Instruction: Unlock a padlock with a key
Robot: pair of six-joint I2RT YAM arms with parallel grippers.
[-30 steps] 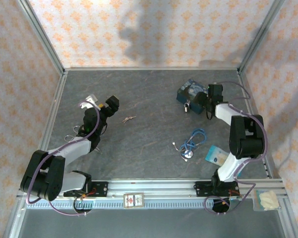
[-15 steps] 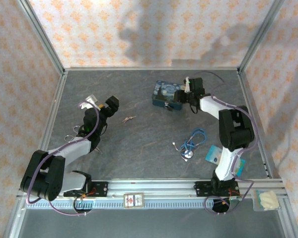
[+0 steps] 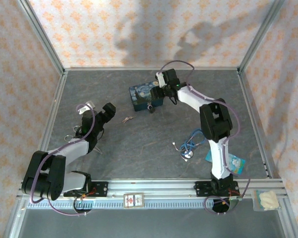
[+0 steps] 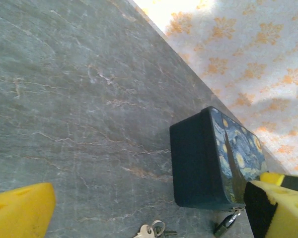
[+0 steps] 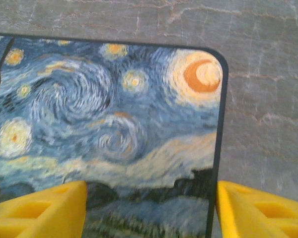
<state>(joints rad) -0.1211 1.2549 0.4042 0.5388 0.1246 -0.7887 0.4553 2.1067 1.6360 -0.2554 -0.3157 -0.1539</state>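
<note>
**Quick rundown of how these two arms are built**

Same kit on both sides. The left arm (image 3: 64,148) and the right arm (image 3: 216,129) have chunky black joint housings with smooth white shells in between. A thin purplish cable (image 3: 176,63) hangs in loose loops along each one. The black bases (image 3: 84,186) show little red and orange wiring bits. The left tool (image 3: 108,110) and right tool (image 5: 149,208) both have blocky bright yellow fingers (image 5: 39,208), and the left one shows a black inner face.
</note>
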